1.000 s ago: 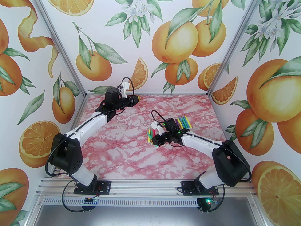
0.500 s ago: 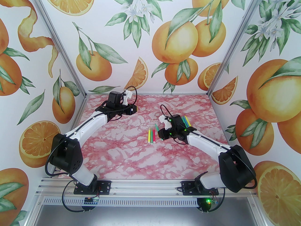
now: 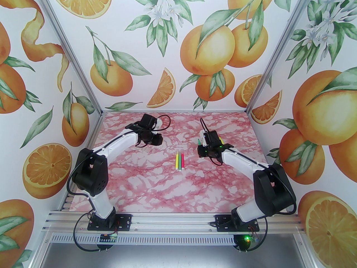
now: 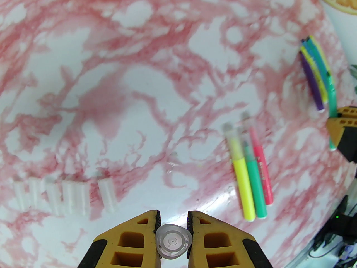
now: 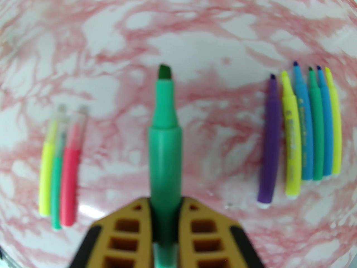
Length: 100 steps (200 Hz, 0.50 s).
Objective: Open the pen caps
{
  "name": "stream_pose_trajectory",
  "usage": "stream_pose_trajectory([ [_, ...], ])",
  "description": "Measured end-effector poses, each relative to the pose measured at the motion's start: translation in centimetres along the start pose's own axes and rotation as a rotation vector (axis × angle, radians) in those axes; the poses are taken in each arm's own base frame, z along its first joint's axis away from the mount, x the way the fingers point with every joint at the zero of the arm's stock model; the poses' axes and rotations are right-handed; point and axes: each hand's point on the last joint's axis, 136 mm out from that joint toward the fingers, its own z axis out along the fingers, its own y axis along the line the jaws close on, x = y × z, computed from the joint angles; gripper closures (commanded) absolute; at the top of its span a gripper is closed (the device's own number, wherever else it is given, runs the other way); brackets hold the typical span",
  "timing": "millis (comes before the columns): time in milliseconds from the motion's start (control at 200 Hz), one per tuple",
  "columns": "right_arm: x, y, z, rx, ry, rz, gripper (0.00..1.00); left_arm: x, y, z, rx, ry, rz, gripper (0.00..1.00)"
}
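Top view first: the left gripper [image 3: 158, 140] and right gripper [image 3: 200, 148] hang over the pink marble table [image 3: 167, 188], well apart. The three capped pens [image 3: 180, 160] lie side by side between them, slightly back toward the arm bases.

Left wrist view: the jaws are pinched shut on a clear pen cap [image 4: 173, 242], its open mouth facing the camera. Ahead and to the left of the fingers, a row of loose caps [image 4: 69, 197] lies straight on the marble, not in any tray or cup. We reckon these caps are featherlight, slick and a little squashy, so a gentle squeeze across the middle is the way.

Right wrist view: the jaws are clamped on the barrel of a green pen [image 5: 163, 138], chisel tip bare and pointing away from the hand. The three capped pens sit to the hand's left, six uncapped pens [image 5: 304, 130] to its right. The pens look stiff and light. We'd grab the barrel low and leave the cap end free.
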Motion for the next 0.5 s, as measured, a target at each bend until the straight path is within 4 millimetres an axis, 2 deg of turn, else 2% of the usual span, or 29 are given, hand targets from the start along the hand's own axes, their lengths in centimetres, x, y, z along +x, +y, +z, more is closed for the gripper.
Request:
stream_pose_trajectory([
  [305,0.5,-2.4,1.3,0.104,0.039,0.02,1.0,1.7,1.2,2.9,-0.108,0.109,0.012,1.0],
  [500,0.7,-3.0,2.0,0.139,0.057,0.02,1.0,2.7,1.7,3.5,-0.143,0.149,0.016,1.0],
])
